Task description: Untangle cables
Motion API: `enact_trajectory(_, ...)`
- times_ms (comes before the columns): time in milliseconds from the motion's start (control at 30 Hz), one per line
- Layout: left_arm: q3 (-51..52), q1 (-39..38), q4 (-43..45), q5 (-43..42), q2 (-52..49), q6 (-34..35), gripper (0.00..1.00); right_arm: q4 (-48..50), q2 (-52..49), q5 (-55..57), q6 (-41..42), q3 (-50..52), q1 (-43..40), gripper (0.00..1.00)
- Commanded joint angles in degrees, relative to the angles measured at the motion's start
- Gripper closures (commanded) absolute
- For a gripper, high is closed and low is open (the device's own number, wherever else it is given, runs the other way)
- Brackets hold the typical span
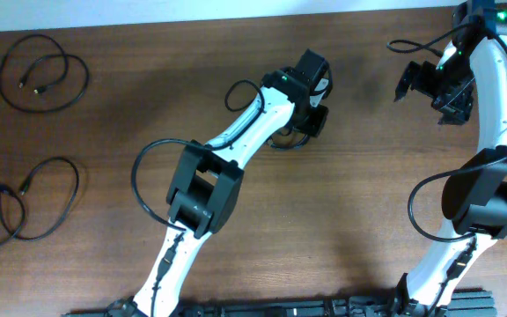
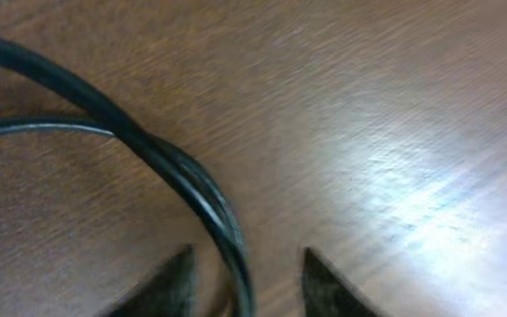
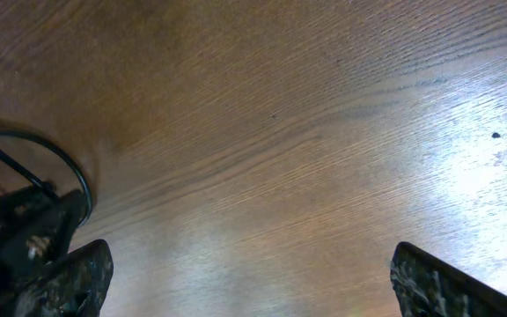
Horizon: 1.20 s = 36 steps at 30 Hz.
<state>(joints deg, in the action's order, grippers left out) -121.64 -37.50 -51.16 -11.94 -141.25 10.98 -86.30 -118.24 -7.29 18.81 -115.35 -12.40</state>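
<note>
Cables lie in three places on the desk [image 1: 341,238]. One cable [image 2: 183,176] sits right at the left jaws: two black strands come in from the side, meet, and run together in a curve down into the gap between the jaws, closer to one than the other. From overhead only a short arc of this cable [image 1: 284,143] shows beneath the left jaws. The left jaws stand partly apart around the cord and are not pressed onto it. Well to the left of the left jaws, a second cable [image 1: 38,86] lies as a loose oval, its long axis running left to right, with its plug ends inside the loop. A third cable [image 1: 3,195], nearer the robot's base than the second, forms a similar flat loop with two strands running off the edge of view. Well to the right of the left jaws, the right jaws are spread wide and hold nothing.
</note>
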Motion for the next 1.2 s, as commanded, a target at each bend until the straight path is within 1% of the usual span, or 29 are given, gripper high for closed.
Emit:
enact_trajectory(0,-0.66,0.13,0.02,3.96,-1.68,0.13,0.82,0.02,1.77,0.92,-0.28,-0.92,0.0,0.02)
enact_trajectory(33,-0.68,0.15,0.11,4.31,-1.68,0.13,0.92,0.02,1.77,0.92,-0.31,-0.92,0.0,0.02)
enact_trajectory(67,-0.68,0.22,0.11,4.31,-1.68,0.13,1.0,0.02,1.77,0.92,-0.31,-0.92,0.0,0.02)
enact_trajectory(167,-1.51,0.79,-0.59,4.28,-1.42,0.13,1.0,0.02,1.77,0.92,-0.28,-0.92,0.0,0.02)
enact_trajectory(233,-4.37,1.9,-2.64,4.28,-0.63,0.13,1.0,0.02,1.77,0.92,-0.31,-0.92,0.0,0.01)
enact_trajectory(333,-11.08,3.98,-6.19,4.31,1.38,0.13,1.0,0.02,1.77,0.92,-0.28,-0.92,0.0,0.02)
enact_trajectory(500,-23.61,9.4,-8.96,5.05,5.27,0.13,1.0,0.02,1.77,0.92,-0.31,-0.92,0.0,0.02)
enact_trajectory(567,-26.8,11.89,-8.94,9.22,6.25,0.13,1.0,0.02,1.77,0.92,-0.31,-0.92,0.0,0.02)
enact_trajectory(633,-28.28,14.62,-8.94,17.57,6.56,0.13,1.0,0.02,1.77,0.92,-0.28,-0.92,0.0,0.02)
enact_trajectory(667,-28.26,16.06,-9.01,22.36,6.54,0.13,1.0,0.02,1.77,0.92,-0.31,-0.92,0.0,0.02)
enact_trajectory(800,-26.45,21.29,-8.9,34.93,6.25,0.2,1.0,0.02,1.77,0.92,-0.31,-0.92,0.0,0.02)
enact_trajectory(867,-25.9,23.32,-8.9,36.89,6.25,1.6,1.0,0.02,1.77,0.92,-0.28,-0.92,0.0,0.02)
enact_trajectory(1000,-24.81,27.8,-8.44,35.5,6.23,5.29,1.0,0.02,1.77,0.92,-0.31,-0.92,0.0,0.02)
enact_trajectory(1167,-24.52,31.98,-6.93,18.27,6.21,5.27,1.0,0.02,1.77,0.92,-0.31,-0.92,0.0,0.02)
